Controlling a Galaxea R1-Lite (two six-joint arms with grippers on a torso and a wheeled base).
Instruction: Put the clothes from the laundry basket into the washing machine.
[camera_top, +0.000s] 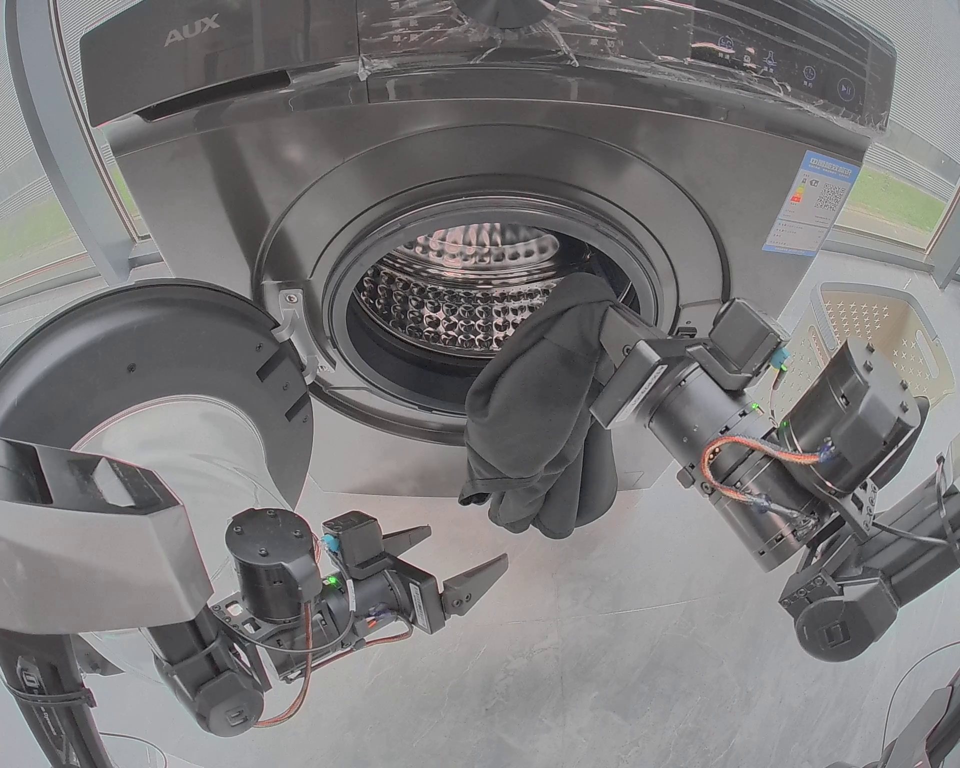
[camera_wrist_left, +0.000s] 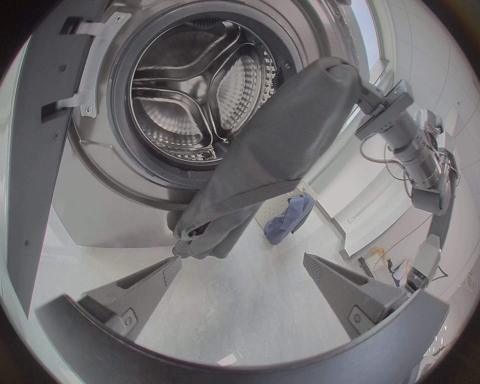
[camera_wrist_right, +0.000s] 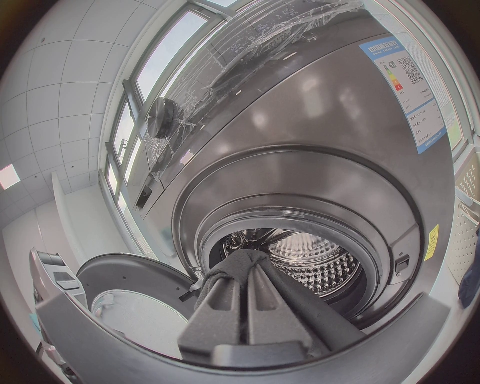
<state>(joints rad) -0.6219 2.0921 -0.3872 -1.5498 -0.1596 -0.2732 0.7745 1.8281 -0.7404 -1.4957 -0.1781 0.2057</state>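
The right tool (camera_wrist_right: 248, 280) is clamped on the black garment (camera_top: 540, 420), which hangs at the mouth of the drum (camera_top: 460, 290) — mostly outside. Carry it well past the rim before letting go, lest the tail drape out. The left tool (camera_top: 467, 547) gapes wide, below the drum.

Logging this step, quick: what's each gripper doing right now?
Left gripper: open, holding nothing.
Right gripper: shut on the dark garment.
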